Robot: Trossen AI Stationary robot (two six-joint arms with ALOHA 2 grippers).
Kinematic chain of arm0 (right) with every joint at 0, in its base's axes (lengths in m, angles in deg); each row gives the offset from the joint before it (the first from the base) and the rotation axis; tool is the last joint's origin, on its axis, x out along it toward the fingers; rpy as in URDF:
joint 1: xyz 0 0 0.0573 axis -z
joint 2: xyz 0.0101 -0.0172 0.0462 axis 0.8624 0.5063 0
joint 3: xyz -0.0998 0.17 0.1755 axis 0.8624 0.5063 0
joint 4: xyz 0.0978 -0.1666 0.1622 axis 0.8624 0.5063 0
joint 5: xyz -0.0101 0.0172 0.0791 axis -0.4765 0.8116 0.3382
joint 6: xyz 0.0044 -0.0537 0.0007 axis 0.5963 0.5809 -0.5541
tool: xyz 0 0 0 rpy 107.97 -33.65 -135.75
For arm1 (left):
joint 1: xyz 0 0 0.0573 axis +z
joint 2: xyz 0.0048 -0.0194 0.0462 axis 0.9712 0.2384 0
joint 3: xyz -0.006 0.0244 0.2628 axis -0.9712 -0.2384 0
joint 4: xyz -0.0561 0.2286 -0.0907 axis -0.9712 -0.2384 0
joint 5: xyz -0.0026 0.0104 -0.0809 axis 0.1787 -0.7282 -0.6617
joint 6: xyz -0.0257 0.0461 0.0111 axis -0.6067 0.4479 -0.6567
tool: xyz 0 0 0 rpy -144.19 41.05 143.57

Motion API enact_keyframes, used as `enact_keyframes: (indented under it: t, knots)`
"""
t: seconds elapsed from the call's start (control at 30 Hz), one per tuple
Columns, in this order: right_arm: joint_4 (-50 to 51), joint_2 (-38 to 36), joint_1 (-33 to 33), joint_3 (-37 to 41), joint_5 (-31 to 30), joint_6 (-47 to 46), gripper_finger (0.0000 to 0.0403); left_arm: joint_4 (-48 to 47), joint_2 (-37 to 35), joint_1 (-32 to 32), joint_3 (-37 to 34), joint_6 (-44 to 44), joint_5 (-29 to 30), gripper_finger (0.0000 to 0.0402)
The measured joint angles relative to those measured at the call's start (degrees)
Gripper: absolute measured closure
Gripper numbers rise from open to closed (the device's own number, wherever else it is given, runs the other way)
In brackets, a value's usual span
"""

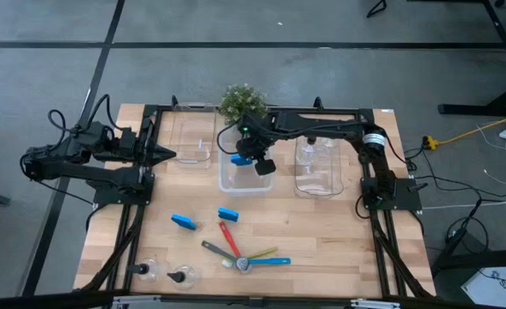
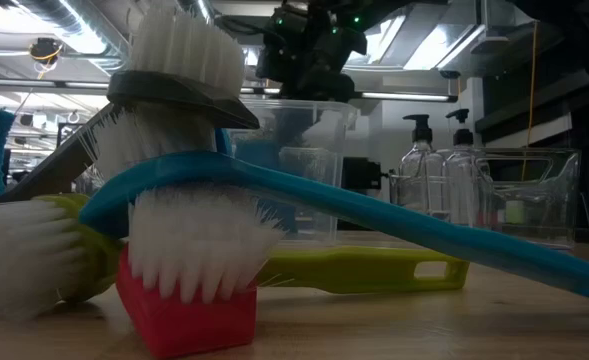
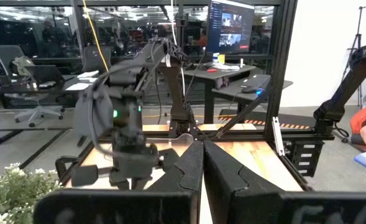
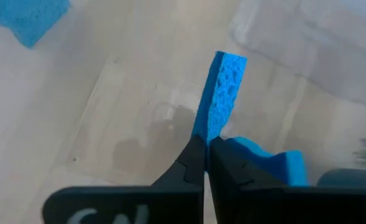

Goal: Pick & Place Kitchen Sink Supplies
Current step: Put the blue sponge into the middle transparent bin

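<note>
My right gripper (image 1: 261,165) hangs over the middle clear bin (image 1: 246,182), shut on a blue sponge (image 4: 220,93). A second blue sponge (image 4: 273,163) shows just behind the fingers. Two more sponges (image 1: 183,222) (image 1: 228,214) stand on edge on the table. Near the front edge the red (image 1: 228,236), grey (image 1: 216,249), yellow-green (image 1: 265,254) and blue (image 1: 272,261) brushes lie fanned out, with their heads piled together (image 2: 189,200). Two pump bottles (image 1: 149,270) (image 1: 181,276) stand at the front left. My left gripper (image 1: 171,155) waits shut at the far left, holding nothing. My right gripper pinches the sponge's near end (image 4: 202,132) between its two fingertips. The fingers slant down from the table's right side. The sponge sticks out beyond the tips on edge, lifted clear above the bin's floor.
Three clear bins stand in a row at the far side: the left one (image 1: 194,142), the middle one, and the right one (image 1: 317,176) with two pump bottles (image 2: 421,165) (image 2: 461,165) in it. A green potted plant (image 1: 241,101) stands behind the bins.
</note>
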Motion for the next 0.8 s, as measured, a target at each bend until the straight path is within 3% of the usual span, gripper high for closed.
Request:
enact_keyframes:
  t: [0.27,0.57,0.8]
  knots:
    - [-0.5,1.8,0.0,0.0,0.1,0.0,0.0396,0.0,0.0,0.0,0.0,0.0,0.0,0.0395]
    - [-0.5,2.7,0.0,0.1,0.0,-1.5,0.0334,0.0,0.0,0.0,0.0,0.0,0.0,0.0396]
    - [-0.5,2.7,0.0,0.1,0.0,-1.9,0.0313,0.0,0.0,0.0,0.0,0.0,0.0,0.0396]
